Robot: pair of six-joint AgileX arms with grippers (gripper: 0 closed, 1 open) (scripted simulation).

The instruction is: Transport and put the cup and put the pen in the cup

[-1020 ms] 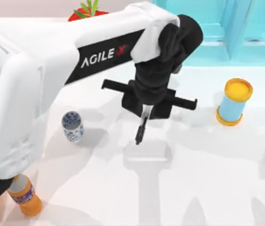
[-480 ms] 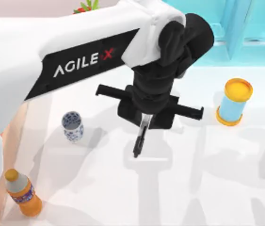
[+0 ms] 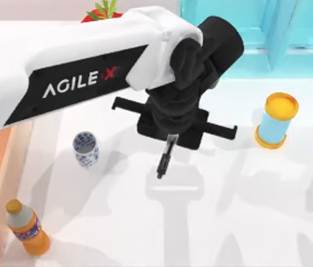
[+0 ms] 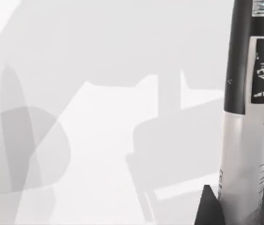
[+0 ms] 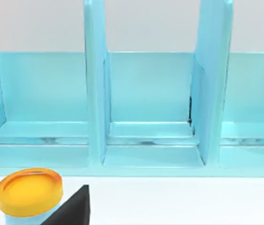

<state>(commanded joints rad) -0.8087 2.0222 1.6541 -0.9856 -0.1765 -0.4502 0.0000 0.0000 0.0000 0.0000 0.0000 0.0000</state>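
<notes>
The cup [image 3: 85, 149], small and white with a blue pattern, stands upright on the table left of centre. My left gripper [image 3: 170, 138] hangs over the middle of the table, shut on the pen [image 3: 164, 160], a slim black marker that points down and a little forward, clear of the table. The cup is well to the left of the pen's tip. In the left wrist view the pen [image 4: 246, 108] runs out from between the dark fingertips [image 4: 210, 209], showing its grey-white label band. The right arm stays parked off to the right.
An orange bottle [image 3: 27, 228] stands at the front left. A light-blue cylinder [image 3: 277, 120] with yellow ends stands at the right, also seen as a yellow lid [image 5: 28, 191]. A turquoise shelf [image 5: 150, 108] lines the back right. A red plant pot [image 3: 102, 13] sits at the back.
My left arm has swung so its upper link no longer covers the orange bottle. The gripper and the pen in it have drifted slightly left. The cup has not moved.
</notes>
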